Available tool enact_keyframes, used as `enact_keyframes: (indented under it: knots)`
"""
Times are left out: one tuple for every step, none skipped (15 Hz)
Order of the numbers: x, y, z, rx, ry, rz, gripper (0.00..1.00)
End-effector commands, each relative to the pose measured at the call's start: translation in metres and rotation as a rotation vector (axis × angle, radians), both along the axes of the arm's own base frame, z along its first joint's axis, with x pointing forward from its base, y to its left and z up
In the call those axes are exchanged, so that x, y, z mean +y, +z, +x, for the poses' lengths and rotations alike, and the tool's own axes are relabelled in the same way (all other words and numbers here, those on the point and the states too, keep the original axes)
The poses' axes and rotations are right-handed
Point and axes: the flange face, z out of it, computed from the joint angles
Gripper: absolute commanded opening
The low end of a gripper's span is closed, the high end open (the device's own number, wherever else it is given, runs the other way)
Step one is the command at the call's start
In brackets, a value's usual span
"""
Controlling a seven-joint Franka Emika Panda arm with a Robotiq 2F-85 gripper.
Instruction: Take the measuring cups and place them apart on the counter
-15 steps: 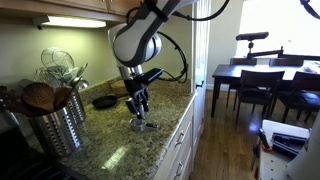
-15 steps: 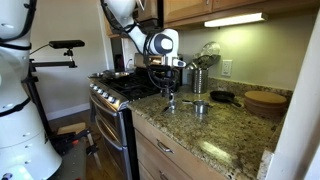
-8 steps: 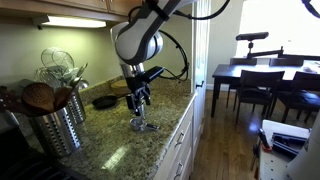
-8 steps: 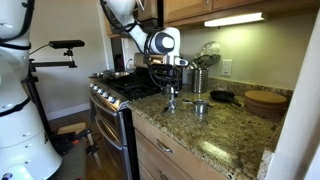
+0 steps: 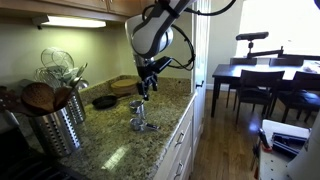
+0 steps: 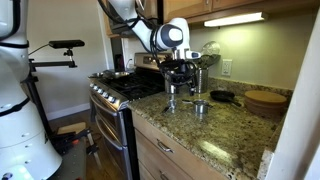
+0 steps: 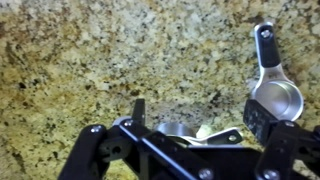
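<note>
Two shiny silver measuring cups rest on the speckled granite counter [image 5: 115, 150]. In an exterior view one cup [image 6: 170, 103] stands left of another cup [image 6: 198, 107]. My gripper [image 6: 180, 78] hangs open above them, holding nothing. In an exterior view the gripper [image 5: 147, 88] is well above a cup [image 5: 143, 122]. In the wrist view the open gripper [image 7: 200, 118] frames bare granite [image 7: 90, 60]. One cup [image 7: 180, 130] lies partly hidden under the gripper body, and another cup [image 7: 276, 97] sits by the right finger with its handle pointing away.
A ribbed steel utensil canister [image 5: 55, 122] stands at one end of the counter, also seen by the wall [image 6: 200, 78]. A black skillet [image 5: 103, 101] lies behind the cups. A stove [image 6: 122, 88] adjoins the counter. A wooden board [image 6: 265, 100] sits further along.
My gripper has opened, let go of the cup on the counter, and risen away from it. The cups have stayed put.
</note>
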Motion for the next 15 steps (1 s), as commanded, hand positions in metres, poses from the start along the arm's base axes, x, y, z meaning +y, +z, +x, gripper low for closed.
enact_keyframes:
  knots:
    - [-0.036, 0.014, -0.012, -0.049, 0.072, -0.041, 1.00]
    - [-0.043, 0.015, -0.012, -0.054, 0.098, -0.049, 1.00]
    - [-0.049, 0.016, -0.010, -0.057, 0.130, -0.057, 1.00]
    - [-0.054, 0.016, -0.009, -0.058, 0.156, -0.062, 1.00]
    - [-0.057, 0.016, -0.007, -0.060, 0.192, -0.067, 1.00]
    - [-0.060, 0.016, -0.006, -0.061, 0.221, -0.065, 1.00]
    - [-0.061, 0.016, -0.004, -0.061, 0.258, -0.066, 1.00]
    - [-0.062, 0.016, -0.003, -0.061, 0.289, -0.063, 1.00]
    - [-0.063, 0.017, -0.001, -0.060, 0.328, -0.065, 1.00]
    - [-0.063, 0.018, 0.000, -0.061, 0.359, -0.066, 1.00]
    - [-0.064, 0.019, 0.002, -0.058, 0.400, -0.071, 1.00]
    - [-0.065, 0.019, 0.003, -0.056, 0.431, -0.073, 1.00]
    - [-0.067, 0.019, 0.004, -0.052, 0.462, -0.077, 1.00]
    - [-0.068, 0.019, 0.005, -0.050, 0.488, -0.079, 1.00]
    - [-0.071, 0.018, 0.005, -0.049, 0.513, -0.082, 1.00]
